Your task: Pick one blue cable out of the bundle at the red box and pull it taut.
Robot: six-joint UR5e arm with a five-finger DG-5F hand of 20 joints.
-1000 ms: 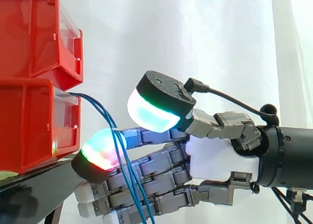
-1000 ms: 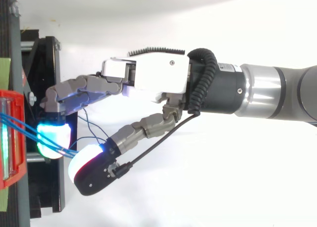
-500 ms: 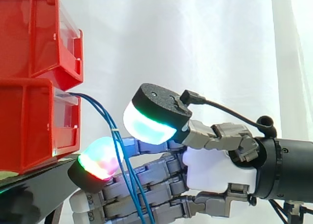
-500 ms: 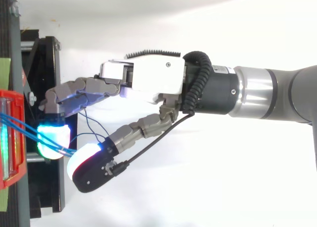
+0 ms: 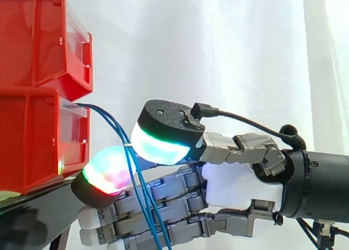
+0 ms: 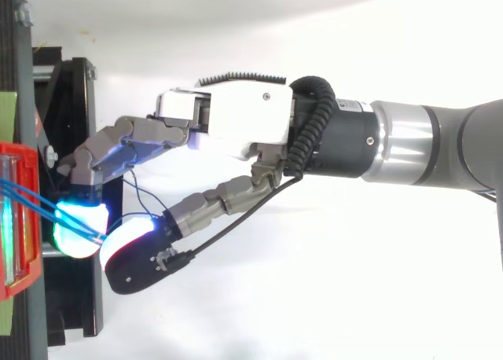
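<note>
the hand (image 5: 240, 187) is seen at the lower middle of the side view, reaching toward the left edge; it is held about half open, the thumb pad (image 5: 161, 143) kept apart from a glowing finger pad (image 5: 106, 171), and the blue cables (image 5: 119, 131) are hung loose by the gap between the two; in the top view the same two pads are seen close together but not closed at the lower left, with the strands running in between them; the other fingers are laid out straight beneath, behind the hanging strands.

the cables are led out of the front of the red box (image 5: 32, 141) at the left of the frame, arched over, and dropped down past the pads to the bottom edge; no strand appears to be caught yet, so the picking step is judged to be under way but not yet done; a single cable is yet to be singled out; the next move is judged to call for one strand held firmly and the hand drawn away from the box toward the right until the slack arch is straightened.

around the work, an upper red bin (image 5: 38, 37) is stacked on the box, both are carried on a black stand (image 6: 78, 101), and a white curtain (image 5: 229, 48) is hung behind; the neighbouring strands and the stand's edge, close under the pads, are judged the likeliest hindrances.
</note>
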